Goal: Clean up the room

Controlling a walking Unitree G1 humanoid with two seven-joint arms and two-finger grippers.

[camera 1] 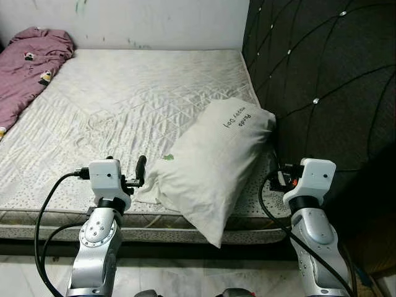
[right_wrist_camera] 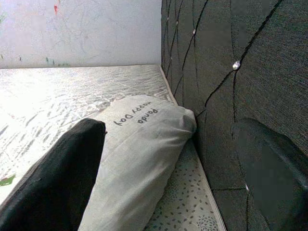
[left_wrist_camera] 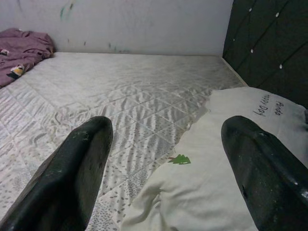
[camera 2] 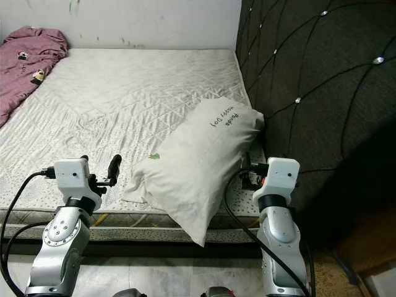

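A white pillow [camera 1: 213,164] lies askew at the lower centre of the head views, one corner hanging off the near edge of the mattress [camera 1: 130,99], its far end against the dark headboard [camera 1: 328,74] on the right. The left gripper [left_wrist_camera: 166,168] hovers at the pillow's left edge, fingers spread wide, with the pillow's corner between them in the wrist view but untouched. The right gripper [right_wrist_camera: 178,168] sits at the pillow's right side, in the narrow space beside the headboard, also wide open and holding nothing. A crumpled purple blanket [camera 1: 28,68] lies in the upper left of the frame, well apart from both arms. The likely step is gripping the pillow from both sides to straighten it. The main risk, as I judge it, is the overhanging corner: a one-sided pinch or a push from the left could tip the soft pillow off onto the floor [camera 1: 185,281]. The right fingers could also catch the headboard's padding in that tight gap, or close on loose cover fabric alone, letting the filling sag and slip. The right gripper's fingers are hidden behind its wrist in the head views, the blanket is cut off at the frame edge, and the pillow's small printed lettering is hard to read.
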